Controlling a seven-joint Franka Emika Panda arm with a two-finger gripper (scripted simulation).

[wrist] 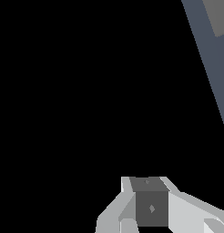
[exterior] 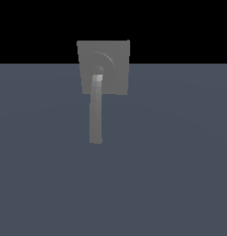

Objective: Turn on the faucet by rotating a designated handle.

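Plainly, the arm is nowhere near its target. The exterior view shows no arm at all: only the faucet (exterior: pixel 104 67), a square grey plate standing upright at the far edge of the blue-grey floor (exterior: pixel 170 161), with 1 ring boss on it and the handle (exterior: pixel 95 110) running out of that boss toward the camera. The handle's long axis lies almost straight down that picture, bending slightly toward the exterior view's left, and its free tip ends well clear of the plate with open floor on both sides.

In the wrist view the gripper (wrist: pixel 150 205) appears only as white housing and a dark grey block low in the frame. The fingertips are in the picture, but I cannot tell how far apart the fingers stand, and nothing is seen held. Most of that view is black void. A narrow wedge of floor (wrist: pixel 209 59) and a grey corner, probably the plate (wrist: pixel 219 16), sit at the far edge of it, well apart from the gripper.

So the relation that matters: the faucet lies far off and to one side of where the wrist is looking. I judge the approach has hardly begun. The arm must first swing round to face the fixture, then come in beside the handle near its free tip, where a sideways push across the long axis would turn it most easily about the boss.
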